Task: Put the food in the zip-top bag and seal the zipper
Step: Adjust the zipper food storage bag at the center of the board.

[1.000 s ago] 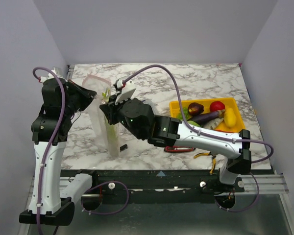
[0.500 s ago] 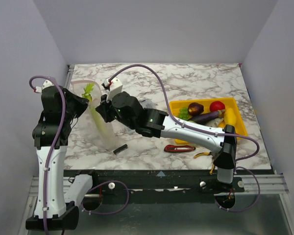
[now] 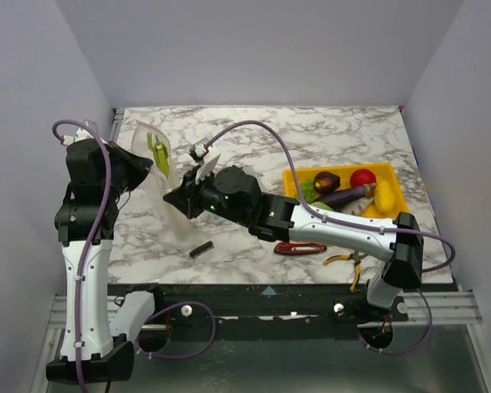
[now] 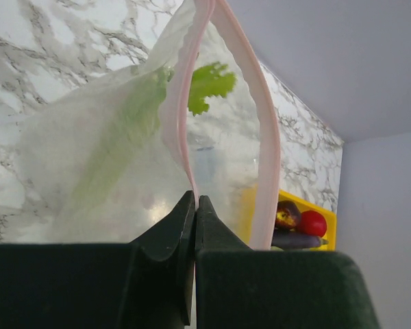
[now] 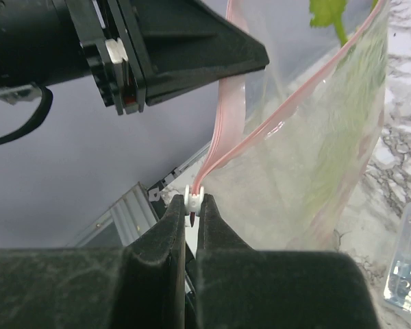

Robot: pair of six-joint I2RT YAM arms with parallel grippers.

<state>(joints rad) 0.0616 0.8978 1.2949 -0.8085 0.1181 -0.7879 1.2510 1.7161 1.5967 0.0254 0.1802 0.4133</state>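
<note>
Zip-top bag (image 3: 170, 225) stands upright at left of centre in the top view, mouth up and gaping. Celery (image 3: 157, 152) is inside, its leafy tip at the mouth.

Left gripper (image 4: 194, 204) is clenched on one lip of the zipper (image 4: 266, 144). Right gripper (image 5: 192, 205) is clamped on a small white tab (image 5: 194, 195) at the zipper's end.

Yellow tray (image 3: 393, 169) sits on the table (image 3: 311, 131) at the right of the frame. It holds eggplant (image 3: 344, 196), tomato (image 3: 362, 177) and yellow fruit (image 3: 385, 196). Red-handled knife (image 3: 299, 248) lies below the tray.
</note>
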